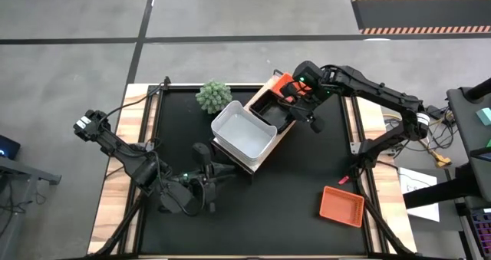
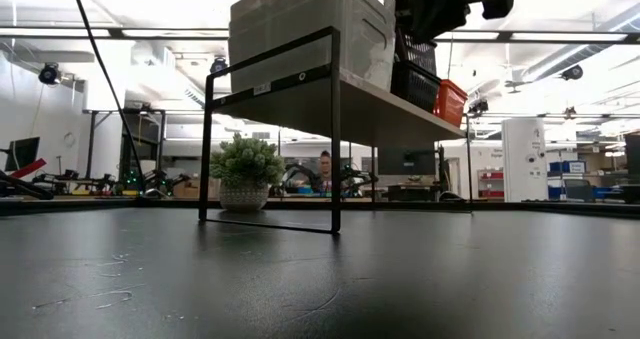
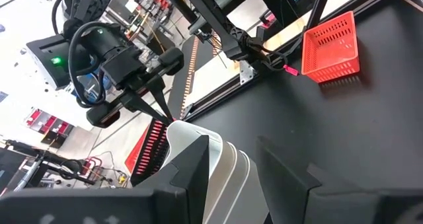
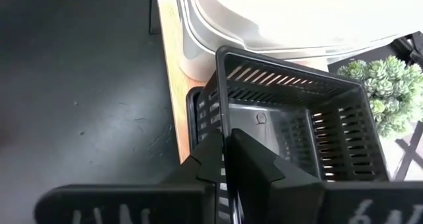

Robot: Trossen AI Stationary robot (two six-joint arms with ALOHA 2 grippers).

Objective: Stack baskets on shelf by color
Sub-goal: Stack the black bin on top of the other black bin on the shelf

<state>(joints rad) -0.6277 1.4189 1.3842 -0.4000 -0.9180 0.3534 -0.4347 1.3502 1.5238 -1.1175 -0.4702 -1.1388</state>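
Note:
The shelf [image 1: 257, 162] stands askew mid-table and carries a stack of white baskets [image 1: 244, 131], black baskets [image 1: 270, 113] and an orange basket [image 1: 281, 82]. My right gripper [image 4: 232, 154] hangs over the shelf's far end, shut on the top black basket [image 4: 297, 118]. That basket sits tilted over another black one [image 4: 195, 108]. My left gripper [image 3: 232, 178] is open at the shelf's near end. Its fingers stand on either side of a corner of the white stack [image 3: 225, 168]. One more orange basket [image 1: 341, 205] lies flat on the table at the near right. My right gripper pinches the top black basket's slatted end wall [image 4: 221, 118] between its two fingers, slanting down from above. The basket is tilted, its far end lower, over the black basket beneath; whether it rests on that one is hidden. Whether my left gripper touches the white stack, I cannot tell.
A small green plant [image 1: 213, 96] stands on the table by the shelf's far left side. The shelf's thin dark legs [image 2: 334, 129] hold the board well above the tabletop. A person sits in the room behind the table [image 2: 324, 169].

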